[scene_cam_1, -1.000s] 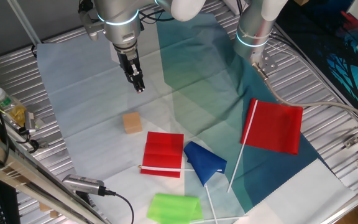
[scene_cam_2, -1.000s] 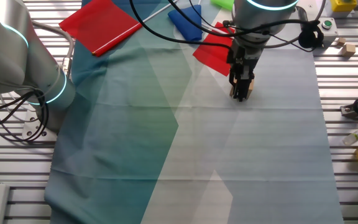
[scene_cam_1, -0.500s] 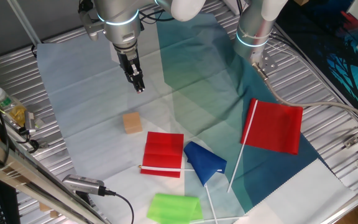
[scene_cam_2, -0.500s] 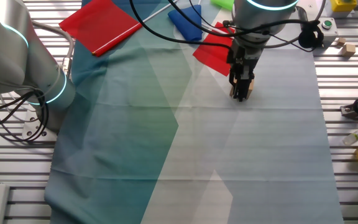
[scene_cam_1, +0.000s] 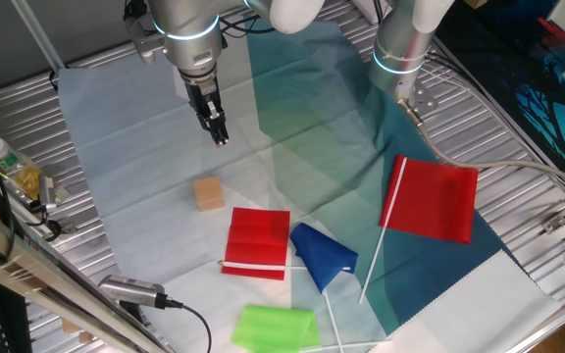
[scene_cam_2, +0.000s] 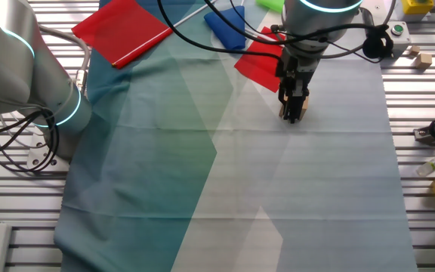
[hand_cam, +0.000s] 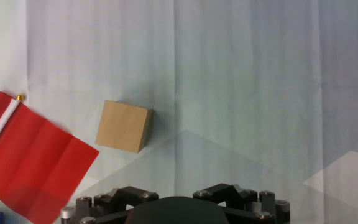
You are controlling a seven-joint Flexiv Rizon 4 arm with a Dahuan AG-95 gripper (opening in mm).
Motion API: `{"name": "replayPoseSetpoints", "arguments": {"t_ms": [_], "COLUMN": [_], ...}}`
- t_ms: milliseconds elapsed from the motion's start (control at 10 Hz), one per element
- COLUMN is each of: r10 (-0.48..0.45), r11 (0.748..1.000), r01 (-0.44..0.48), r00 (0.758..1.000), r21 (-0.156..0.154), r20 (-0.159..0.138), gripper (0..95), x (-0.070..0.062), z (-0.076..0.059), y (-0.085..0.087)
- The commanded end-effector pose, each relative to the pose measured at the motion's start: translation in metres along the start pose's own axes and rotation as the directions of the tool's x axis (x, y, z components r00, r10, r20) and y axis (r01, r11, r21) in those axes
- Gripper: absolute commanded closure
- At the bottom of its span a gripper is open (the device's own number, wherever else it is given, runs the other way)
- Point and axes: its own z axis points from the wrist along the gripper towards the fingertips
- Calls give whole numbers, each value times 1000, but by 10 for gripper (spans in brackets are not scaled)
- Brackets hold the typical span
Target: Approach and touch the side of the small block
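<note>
The small block (scene_cam_1: 207, 193) is a plain tan cube on the pale cloth, left of the folded red cloth (scene_cam_1: 258, 242). In the hand view the small block (hand_cam: 124, 126) lies left of centre, with the red cloth (hand_cam: 33, 158) at the lower left. My gripper (scene_cam_1: 221, 139) hangs above the cloth, beyond the block and a little right of it, apart from it. Its fingers are wide open and hold nothing. In the other fixed view the gripper (scene_cam_2: 293, 115) covers most of the block. The fingertips show at the bottom of the hand view.
A blue flag (scene_cam_1: 322, 253), a green cloth (scene_cam_1: 275, 327) and a large red flag (scene_cam_1: 435, 199) lie near the front. A second arm's base (scene_cam_1: 400, 49) stands at the back. Bottles (scene_cam_1: 13, 167) and a cable (scene_cam_1: 135, 291) sit on the left rails.
</note>
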Motion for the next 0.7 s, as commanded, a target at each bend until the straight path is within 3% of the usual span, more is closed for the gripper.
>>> {"name": "replayPoseSetpoints", "arguments": {"t_ms": [100, 200, 300, 700], "r10": [-131, -131, -136, -135], "r11": [991, 991, 991, 991], "r01": [131, 131, 136, 135], "r00": [991, 991, 991, 991], "r21": [-28, -28, -15, -14], "r20": [27, 27, 22, 21], "gripper": [0, 950, 950, 950], "x": [0, 0, 0, 0], "z": [0, 0, 0, 0], "y": [0, 0, 0, 0]}}
